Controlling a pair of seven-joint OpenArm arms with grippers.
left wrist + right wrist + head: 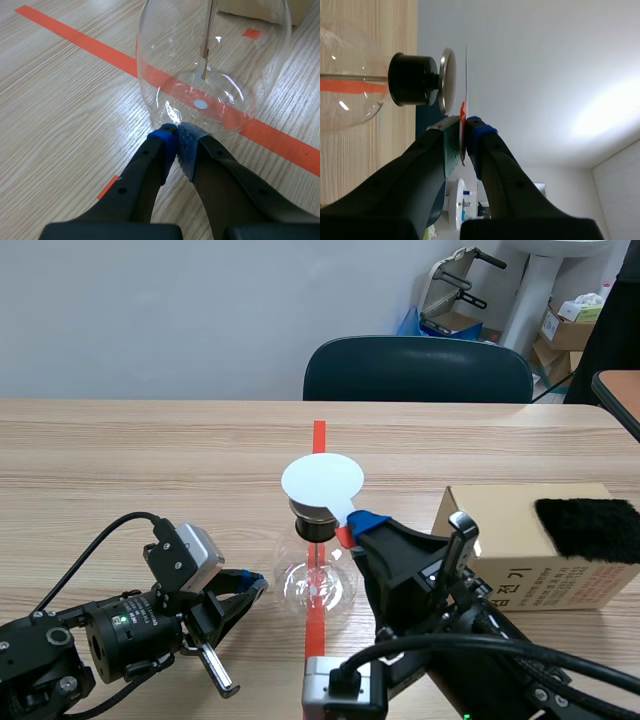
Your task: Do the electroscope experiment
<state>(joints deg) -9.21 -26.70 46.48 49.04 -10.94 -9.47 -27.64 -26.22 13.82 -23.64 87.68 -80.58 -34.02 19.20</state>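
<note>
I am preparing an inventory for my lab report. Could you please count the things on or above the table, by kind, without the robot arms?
Glass electroscope flask: 1
White disc, held in the right claw: 1
Cardboard box: 1
Black fuzzy cloth on the box: 1
Total: 4

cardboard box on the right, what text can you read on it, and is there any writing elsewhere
"전 기": large dark characters on the front of the cardboard box, with the start partly hidden.
Red print beside them: too blurred to read.
No other readable text in any view.
</note>
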